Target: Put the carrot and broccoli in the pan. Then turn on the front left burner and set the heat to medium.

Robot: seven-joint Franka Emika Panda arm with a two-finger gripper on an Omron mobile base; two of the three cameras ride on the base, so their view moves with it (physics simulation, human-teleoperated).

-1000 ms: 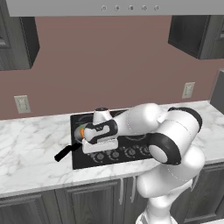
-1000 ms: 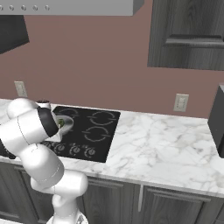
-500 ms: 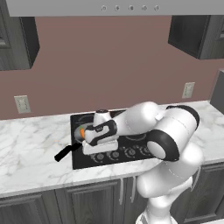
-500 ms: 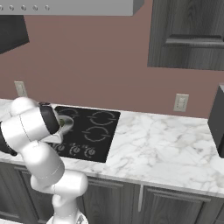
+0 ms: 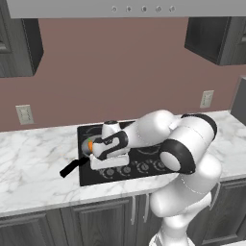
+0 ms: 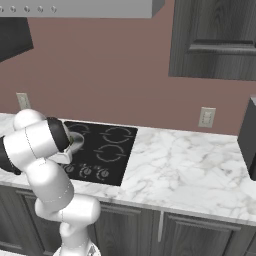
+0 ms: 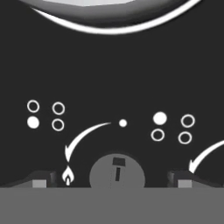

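The pan (image 5: 85,148) sits on the front left burner, its black handle (image 5: 72,167) pointing out over the counter to the left. Inside it the orange carrot (image 5: 90,144) peeks out beside my hand (image 5: 109,150); the broccoli is hidden behind the hand. In the hand view the pan's rim (image 7: 109,24) curves across the top. My gripper (image 7: 112,180) is open, its fingertips (image 7: 41,179) standing on either side of a round grey burner knob (image 7: 117,171) with a flame mark to its left. Nothing is held.
The black cooktop (image 6: 107,152) is set in a marble counter (image 6: 190,170), with a row of knobs (image 5: 137,168) along its front edge. Wall outlets (image 5: 24,114) sit on the backsplash, and dark cabinets hang above. A dark appliance (image 6: 248,145) stands at the far right.
My hand has sunk a little lower toward the front knobs of the cooktop. The jaws have stayed wide, and the pan and carrot have not moved.
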